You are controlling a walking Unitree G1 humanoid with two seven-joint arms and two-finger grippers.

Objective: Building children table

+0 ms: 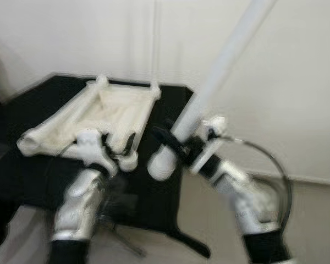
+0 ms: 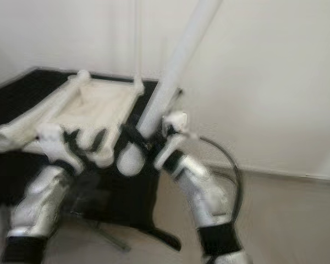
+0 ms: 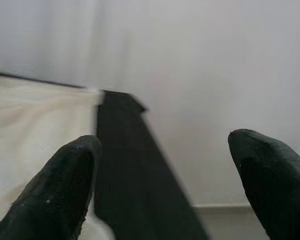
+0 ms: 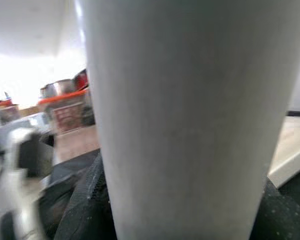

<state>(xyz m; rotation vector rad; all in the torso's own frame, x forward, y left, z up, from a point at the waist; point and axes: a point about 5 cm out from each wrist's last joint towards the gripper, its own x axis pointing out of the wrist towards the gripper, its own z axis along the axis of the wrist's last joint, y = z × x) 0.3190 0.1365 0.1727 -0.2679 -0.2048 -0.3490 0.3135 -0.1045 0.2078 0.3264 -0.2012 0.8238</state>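
Children's table top (image 1: pixel 107 115), cream-white, upside down on a black mat (image 1: pixel 22 170) by the wall in the left eye view, short stubs at the corners. Blurred throughout. White table leg (image 1: pixel 209 88) clamped low on its shaft in the right gripper (image 1: pixel 179 144), slanting up and away, rounded end (image 1: pixel 162 162) hanging just off the top's near corner. Left gripper (image 1: pixel 116 144) at the near edge of the top, contact too smeared to judge.

Right eye view: same layout, leg (image 2: pixel 170 77) between the two silver arms, cable looping off the right forearm.

Left wrist view: black fingers (image 3: pixel 60 190) spread wide, nothing between them, cream top (image 3: pixel 35 135) and mat edge beyond.

Right wrist view: leg (image 4: pixel 190 120) up close, smooth and matte, black pads (image 4: pixel 85 210) pressed on either side.

Probably light, stiff, hollow plastic; smooth and round, so likely to twist or slip. Best gripped near the end being seated, for control at the stub.
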